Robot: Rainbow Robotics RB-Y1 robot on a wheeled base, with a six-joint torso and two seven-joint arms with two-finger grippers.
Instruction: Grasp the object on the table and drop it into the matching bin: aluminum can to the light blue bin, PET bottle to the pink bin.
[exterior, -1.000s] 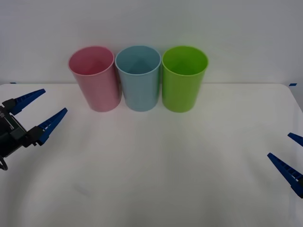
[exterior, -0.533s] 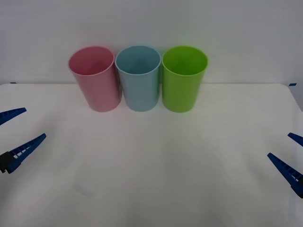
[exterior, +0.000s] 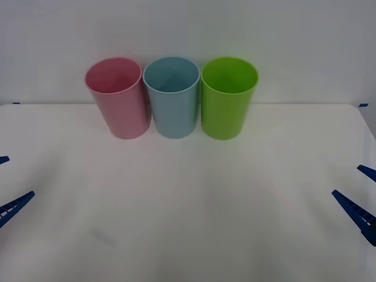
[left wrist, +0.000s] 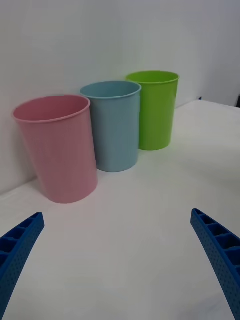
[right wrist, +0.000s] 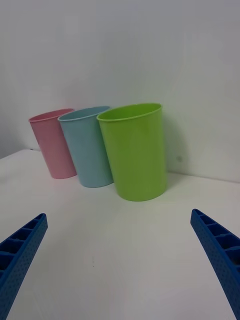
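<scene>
Bins line the far edge of your wide white table [exterior: 188, 205]: the tall pink plastic bin [exterior: 117, 97] on the left, the light blue plastic bin [exterior: 172, 97] touching it in the middle, a lime green plastic bin [exterior: 228, 97] on the right. Your left hand [left wrist: 120, 260] sits spread wide at the near left edge, your right hand [right wrist: 120, 260] equally wide at the near right.

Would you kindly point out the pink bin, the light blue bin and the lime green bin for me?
pink bin [exterior: 124, 111], front view, on its outer side wall.
light blue bin [exterior: 175, 111], front view, on its outer side wall.
lime green bin [exterior: 225, 114], front view, on its outer side wall.
</scene>
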